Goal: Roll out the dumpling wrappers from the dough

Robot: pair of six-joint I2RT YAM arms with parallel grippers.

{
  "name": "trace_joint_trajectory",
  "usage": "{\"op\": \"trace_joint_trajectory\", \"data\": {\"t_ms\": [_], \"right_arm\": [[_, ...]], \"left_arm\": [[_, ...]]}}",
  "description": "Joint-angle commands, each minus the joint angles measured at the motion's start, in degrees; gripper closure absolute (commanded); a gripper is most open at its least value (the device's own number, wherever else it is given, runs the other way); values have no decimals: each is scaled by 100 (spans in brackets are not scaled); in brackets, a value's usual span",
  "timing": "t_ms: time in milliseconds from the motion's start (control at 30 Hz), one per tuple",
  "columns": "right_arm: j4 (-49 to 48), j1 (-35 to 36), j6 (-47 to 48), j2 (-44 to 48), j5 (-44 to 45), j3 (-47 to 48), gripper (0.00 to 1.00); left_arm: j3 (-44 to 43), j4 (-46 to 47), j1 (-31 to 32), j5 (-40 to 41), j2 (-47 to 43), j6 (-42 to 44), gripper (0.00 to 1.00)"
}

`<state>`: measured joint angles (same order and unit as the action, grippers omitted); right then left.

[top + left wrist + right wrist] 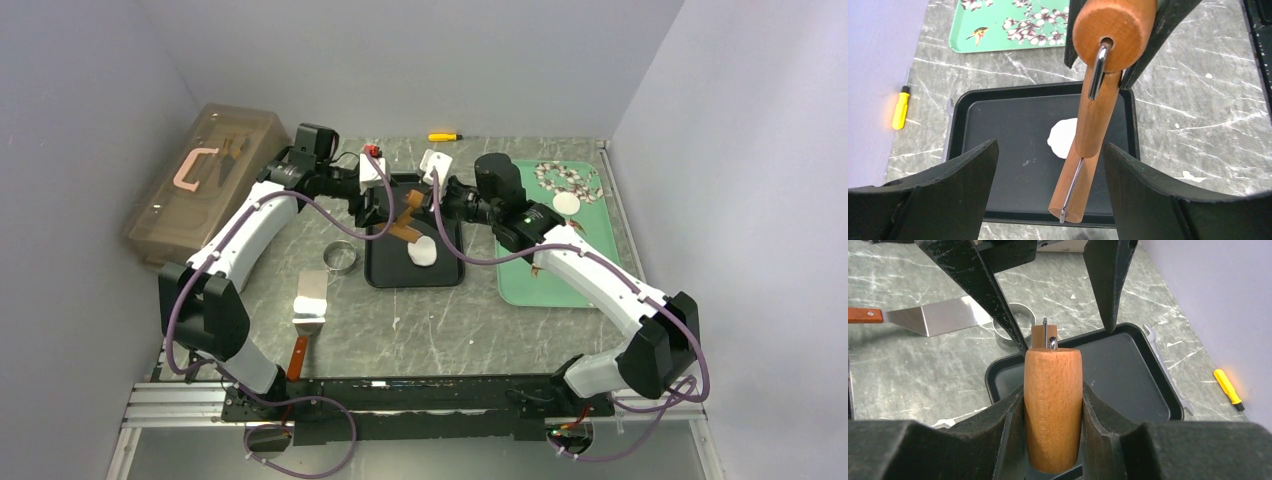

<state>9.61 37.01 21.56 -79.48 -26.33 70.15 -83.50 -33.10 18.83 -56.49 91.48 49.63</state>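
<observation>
Dough lies as a flattened white patch near the middle of the black tray. Rolling pin slants above it, its lower end over the dough's edge; I cannot tell if they touch. Right gripper is clamped on the pin's upper wooden handle. Left gripper stands spread wide either side of the pin's lower end, fingers clear of it. One round wrapper sits on the green tray to the right. Ring cutter and spatula left of the black tray
</observation>
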Motion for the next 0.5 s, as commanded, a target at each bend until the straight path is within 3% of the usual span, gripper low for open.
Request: {"op": "trace_joint_trajectory", "data": {"t_ms": [0, 267, 467], "right_arm": [[-781, -41, -228, 339, -364, 37, 100], [-925, -55, -276, 381, -265, 20, 100], [-925, -60, -356, 443, -357, 27, 100]], "left_arm": [[8, -247, -15, -578, 45, 255, 18], [316, 399, 222, -791, 55, -290, 17], [234, 956, 226, -859, 306, -875, 22]]}}
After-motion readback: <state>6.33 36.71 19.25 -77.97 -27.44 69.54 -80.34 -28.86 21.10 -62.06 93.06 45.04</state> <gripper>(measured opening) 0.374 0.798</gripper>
